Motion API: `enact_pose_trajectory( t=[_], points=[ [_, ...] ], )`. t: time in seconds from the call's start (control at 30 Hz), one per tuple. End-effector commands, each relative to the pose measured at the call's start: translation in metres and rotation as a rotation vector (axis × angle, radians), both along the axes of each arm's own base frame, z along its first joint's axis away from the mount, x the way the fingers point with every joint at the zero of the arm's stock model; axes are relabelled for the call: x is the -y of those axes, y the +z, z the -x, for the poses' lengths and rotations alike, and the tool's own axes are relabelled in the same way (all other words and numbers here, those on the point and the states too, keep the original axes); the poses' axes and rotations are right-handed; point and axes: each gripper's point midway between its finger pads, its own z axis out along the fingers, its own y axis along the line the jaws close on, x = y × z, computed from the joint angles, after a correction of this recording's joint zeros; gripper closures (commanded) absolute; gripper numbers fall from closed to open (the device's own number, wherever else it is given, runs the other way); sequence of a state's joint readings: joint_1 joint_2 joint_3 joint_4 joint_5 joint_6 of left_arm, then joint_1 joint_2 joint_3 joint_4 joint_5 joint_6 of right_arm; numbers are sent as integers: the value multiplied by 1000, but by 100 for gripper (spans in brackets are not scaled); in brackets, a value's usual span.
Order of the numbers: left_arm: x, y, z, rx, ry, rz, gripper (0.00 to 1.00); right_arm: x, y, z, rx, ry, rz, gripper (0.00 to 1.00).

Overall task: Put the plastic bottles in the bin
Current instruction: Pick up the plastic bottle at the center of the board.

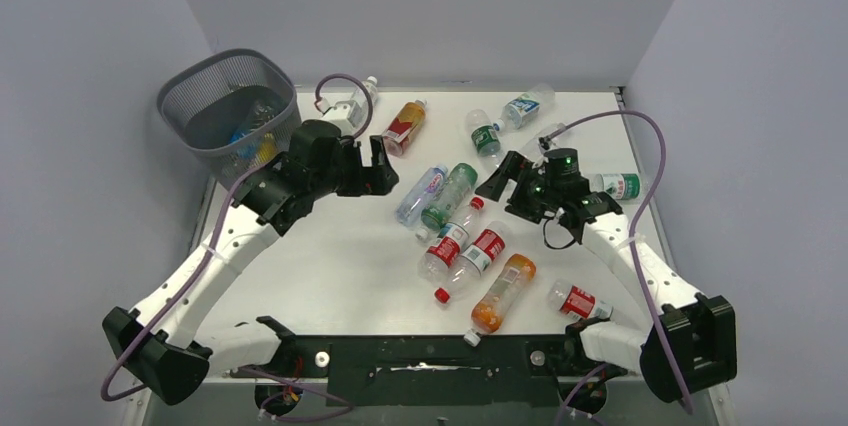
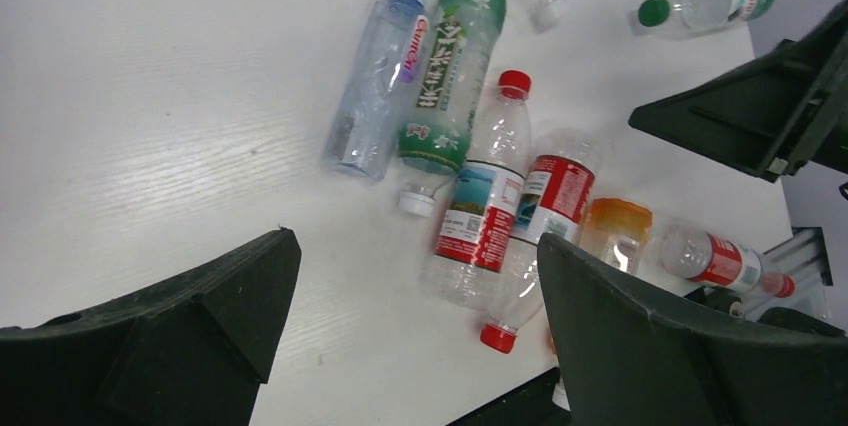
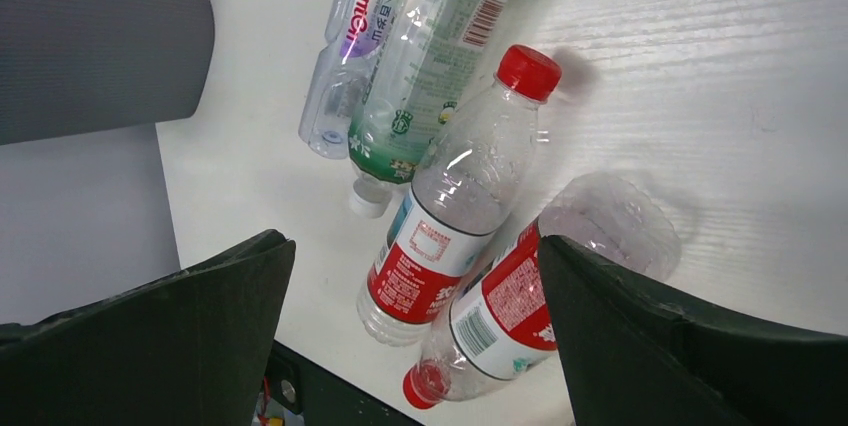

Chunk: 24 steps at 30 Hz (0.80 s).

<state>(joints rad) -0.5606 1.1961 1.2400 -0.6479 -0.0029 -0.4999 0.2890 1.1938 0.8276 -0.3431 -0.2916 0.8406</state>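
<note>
Littering white table [image 1: 330, 256]: clear cylindrical bottles [image 1: 450, 244].

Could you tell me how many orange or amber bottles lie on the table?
2: orange plastic bottle at front, amber plastic bottle at back; others may be hidden.

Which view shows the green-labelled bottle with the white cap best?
Left wrist: the green-labelled bottle lies whole and large, cap to base. Top external shows it whole but small; right wrist shows its cap end close, with the base cut off at the frame's top.
</note>
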Motion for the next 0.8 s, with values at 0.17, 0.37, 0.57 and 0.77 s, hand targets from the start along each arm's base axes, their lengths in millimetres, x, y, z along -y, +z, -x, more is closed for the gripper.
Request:
enact_pose_trajectory(
  t=[0.17, 0.37, 0.57, 0.77],
  points=[
    [18, 16, 55, 7, -49, 39, 10, 35, 25, 41, -23, -65, 154, 2],
    [24, -1, 86, -59, -74, -14, 10, 46, -3, 87, -174, -159, 205, 2],
    [38, -3, 103, -78, -93, -11, 9, 38, -30, 118, -267, -187, 205, 2],
    [52, -4, 108, -80, -118, -9, 10, 36, -48, 136, -348, -195, 244, 0]
  ],
)
